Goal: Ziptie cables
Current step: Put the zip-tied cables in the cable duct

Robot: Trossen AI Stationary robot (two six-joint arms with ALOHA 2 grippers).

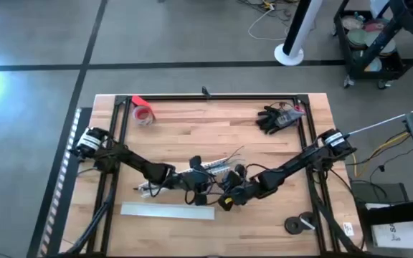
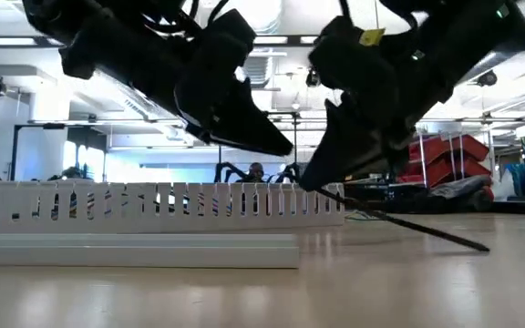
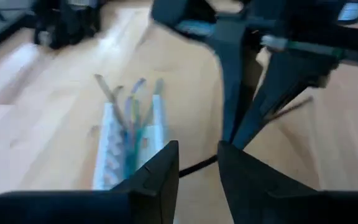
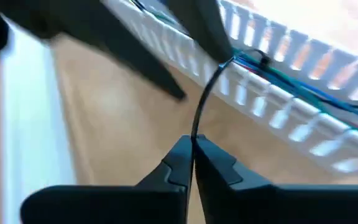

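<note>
Right gripper (image 4: 192, 163), lower centre of its wrist view: jaws pressed together, pinching a thin black zip tie (image 4: 205, 99) that arcs up to the slotted white duct (image 4: 278, 93) at upper right; cables (image 4: 303, 84) lie inside it. Left wrist view: left gripper (image 3: 197, 163) jaws slightly spread, holding nothing; cables mid-left. High view: both grippers meet lower centre

One camera hangs overhead, looking straight down on the whole surface (image 1: 192, 129) and both arms. Another sits at the surface's level, close under the arms, facing the room beyond. Each wrist camera peers past its own fingers, very near. All four share the slotted white duct (image 2: 153, 208) at the middle.
</note>
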